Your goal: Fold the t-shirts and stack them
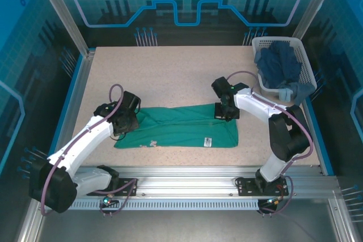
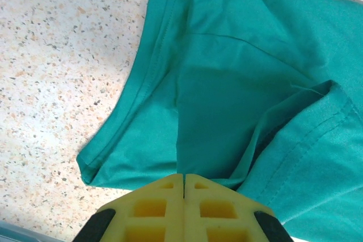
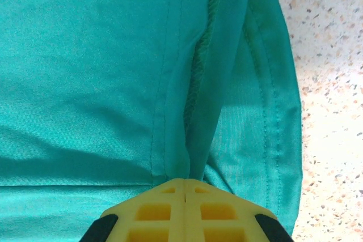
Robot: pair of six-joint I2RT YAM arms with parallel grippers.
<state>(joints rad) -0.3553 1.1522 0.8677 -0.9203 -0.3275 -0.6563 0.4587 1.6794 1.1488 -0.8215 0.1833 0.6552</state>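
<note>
Top external shows the teal t-shirt (image 1: pixel 181 130) lying as a long folded band across the near half of the desk (image 1: pixel 170 72); the left gripper (image 1: pixel 129 122) is at its left end and the right gripper (image 1: pixel 227 110) at its right end; each wrist view shows yellow jaws pressed together, pinching teal cloth; navy t-shirts (image 1: pixel 278 63) lie heaped in the white basket (image 1: pixel 258 42) at the far right.

The left arm (image 1: pixel 85 140) and right arm (image 1: pixel 266 111) have smooth white link shells and bulky black joint housings. A purple cable (image 1: pixel 115 92) loops along each. The left gripper (image 2: pixel 184 182) and right gripper (image 3: pixel 186 185) end in yellow moulded fingers (image 2: pixel 156 199) with square hollows and black flanks. Tiny coloured dots below the bases may be lights.
</note>
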